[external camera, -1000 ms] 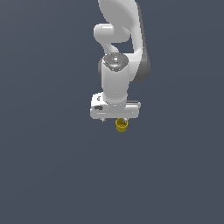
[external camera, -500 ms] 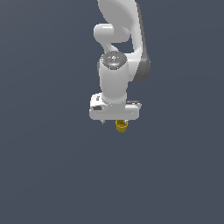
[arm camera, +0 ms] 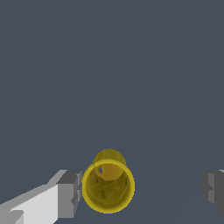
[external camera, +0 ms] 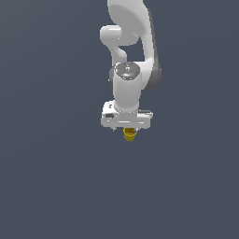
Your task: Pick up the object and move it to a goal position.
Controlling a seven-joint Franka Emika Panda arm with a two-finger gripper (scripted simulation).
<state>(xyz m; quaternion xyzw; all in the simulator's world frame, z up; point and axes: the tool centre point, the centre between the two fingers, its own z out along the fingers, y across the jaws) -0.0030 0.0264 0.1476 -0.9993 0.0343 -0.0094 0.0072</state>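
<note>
Both renders are evenly and softly lit, with a flat slate-grey background that shows no cast shadows and no visible horizon. In the exterior view the white arm (external camera: 132,51) is shaded darker along the exterior view's right side, with a small glossy highlight on its wrist joint. Edges look slightly soft and pixelated. In the wrist view the yellow cup (arm camera: 108,185) appears sharp, its rim bright and its inside mottled darker.

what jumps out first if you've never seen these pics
The small yellow cup, the only colour against flat grey, sits open end up between the gripper fingers. One finger is right beside its rim, the other stands well clear. In the exterior view the white arm hangs directly over it.
</note>
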